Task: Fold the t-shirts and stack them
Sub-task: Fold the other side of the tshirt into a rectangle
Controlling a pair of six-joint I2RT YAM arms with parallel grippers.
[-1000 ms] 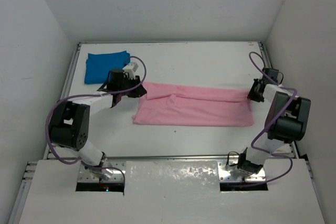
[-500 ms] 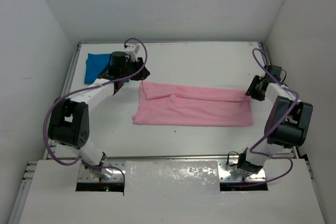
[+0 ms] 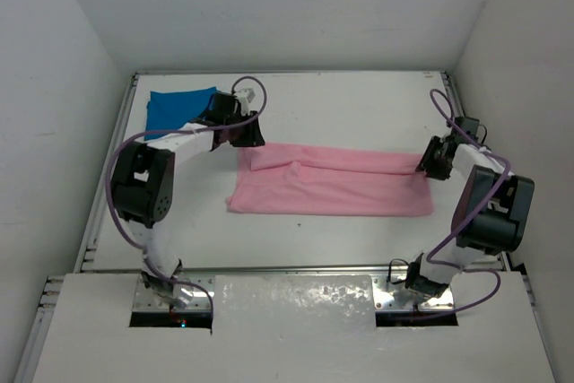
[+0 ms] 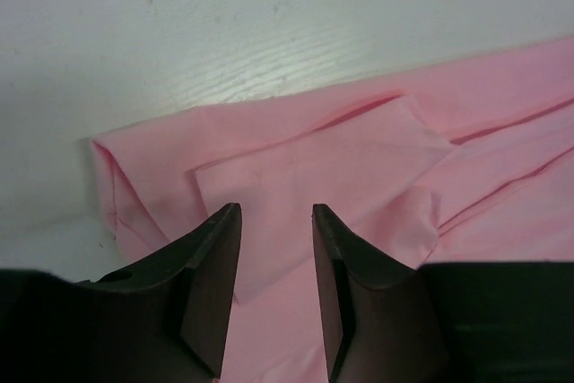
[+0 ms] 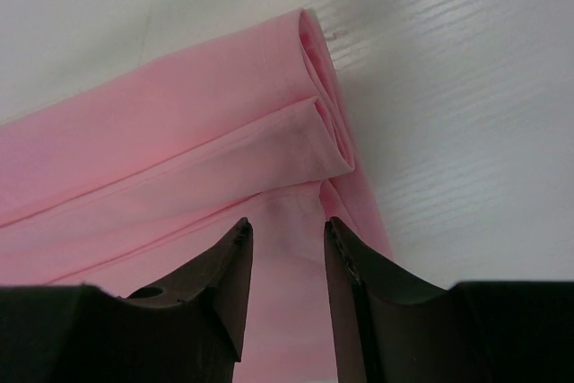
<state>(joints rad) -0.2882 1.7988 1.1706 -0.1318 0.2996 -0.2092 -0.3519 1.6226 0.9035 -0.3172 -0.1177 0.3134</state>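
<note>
This is a robotics lab test cell. A white desk is boxed in by plain white walls on three sides. A left arm and a right arm are bolted to metal plates at its near edge. Purple cables loop along them, and metal rails frame the desk.

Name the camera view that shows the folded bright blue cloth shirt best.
The top external view: only it shows the folded bright blue cloth shirt, at the far left, partly covered by the left arm. Both wrist views miss it, showing the light pink cloth shirt instead.
</note>
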